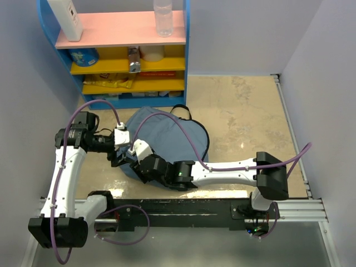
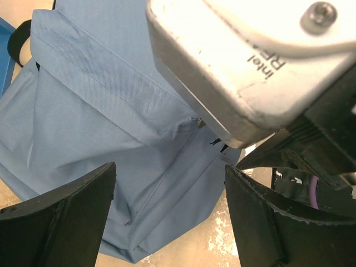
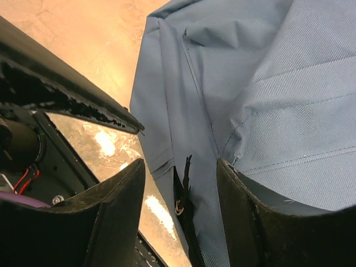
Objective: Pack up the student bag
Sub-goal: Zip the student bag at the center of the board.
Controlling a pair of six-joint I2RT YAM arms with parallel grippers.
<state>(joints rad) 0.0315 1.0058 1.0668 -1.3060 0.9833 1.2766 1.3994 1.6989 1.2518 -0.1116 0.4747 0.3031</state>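
Observation:
The student bag (image 1: 172, 136) is a slate-blue fabric backpack lying on the tan table top, and both grippers meet at its near-left edge. My left gripper (image 1: 118, 158) is open, its black fingers spread over the bag's lower corner (image 2: 100, 111) without touching it. The right arm's white camera housing (image 2: 239, 61) fills the upper right of the left wrist view. My right gripper (image 3: 181, 189) is open astride the bag's seam (image 3: 267, 83). The black zipper pull (image 3: 183, 186) hangs loose between its fingers, gripped by neither.
A blue shelf unit (image 1: 128, 61) stands at the back left with a clear bottle (image 1: 163, 16), a white bottle (image 1: 65, 19) and packets on it. Grey walls close in left and right. The left gripper's finger (image 3: 61, 94) crosses the right wrist view's upper left.

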